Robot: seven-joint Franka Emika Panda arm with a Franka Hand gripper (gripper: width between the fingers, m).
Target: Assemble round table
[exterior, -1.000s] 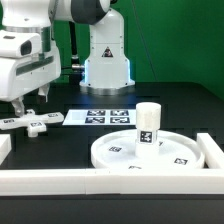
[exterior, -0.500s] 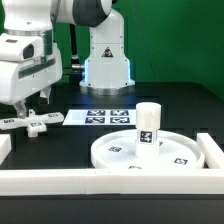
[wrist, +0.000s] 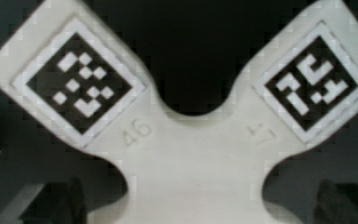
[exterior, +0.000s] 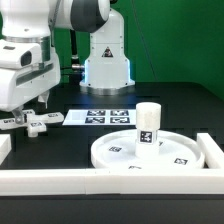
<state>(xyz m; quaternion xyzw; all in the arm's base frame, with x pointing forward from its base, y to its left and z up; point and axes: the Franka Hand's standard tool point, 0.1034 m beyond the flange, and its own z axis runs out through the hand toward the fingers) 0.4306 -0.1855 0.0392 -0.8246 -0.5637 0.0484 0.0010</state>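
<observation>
**Open gripper poised over the table's cross-shaped piece**

Exterior view: The gripper (exterior: 33, 108) hangs just above the cross-shaped piece (exterior: 30, 122), which lies flat on the black surface (exterior: 60, 150) at the exterior view's left, beside the marker board (exterior: 100, 117). We read the jaws as spread, holding nothing. Well apart, toward the exterior view's right, the large disc (exterior: 150, 152) rests flat inside the white border bars (exterior: 100, 180). The short leg (exterior: 148, 125) stands upright on the disc, its long axis vertical. From here the cross-shaped piece stretches across the view from left to right, tags facing up.

Wrist view: The piece fills the picture – two tagged arms fork away from a narrow waist. Dark forms flank that waist on both sides, which we take for the fingers (wrist: 336, 195), clear of the plastic as far as we can tell.

We judge the piece to be light, stiff moulded plastic, smooth enough to slip or swivel in a loose pinch. The narrow waist between the arms looks to us the surest place to take hold, squarely across its width, so the arms cannot turn.
</observation>
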